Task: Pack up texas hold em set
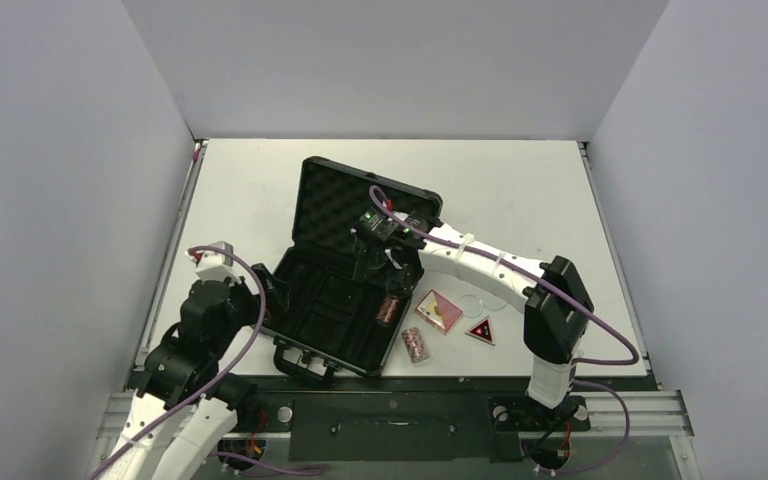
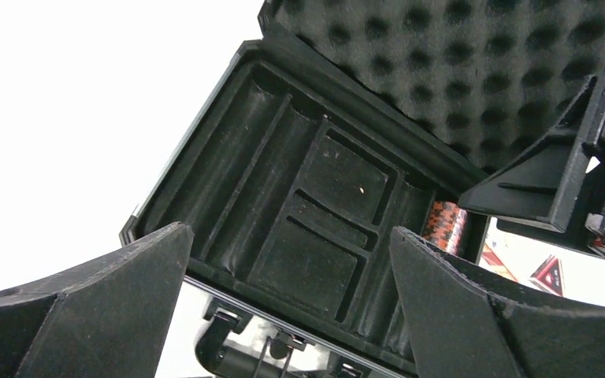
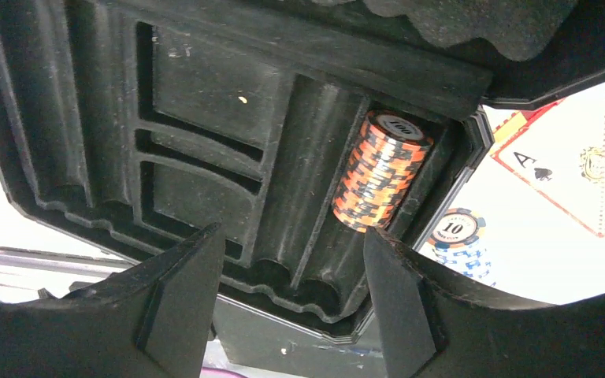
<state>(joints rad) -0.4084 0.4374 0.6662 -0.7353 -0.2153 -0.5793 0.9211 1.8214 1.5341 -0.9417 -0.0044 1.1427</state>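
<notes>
The black case [image 1: 325, 300] lies open mid-table, its foam-lined lid [image 1: 355, 200] raised at the back. One orange-black chip roll [image 1: 391, 310] lies in the tray's rightmost groove [image 3: 382, 169]. My right gripper [image 1: 375, 262] hovers open over the tray [image 3: 197, 197], fingertips [image 3: 370, 240] just short of that roll, with nothing between them [image 3: 291, 235]. A second chip roll [image 1: 415, 345], blue and white in the right wrist view [image 3: 461, 236], lies on the table beside the case. The pink card box [image 1: 440, 311] and the red-black triangle [image 1: 481, 331] lie to its right. My left gripper [image 2: 290, 232] stands wide open at the case's near-left edge [image 1: 272, 298].
A clear round disc [image 1: 482, 300] lies on the table right of the card box. The case's handle and latches [image 1: 305, 362] face the arm bases. Grey walls close in the table on three sides. The right gripper [image 2: 583, 181] shows in the left wrist view.
</notes>
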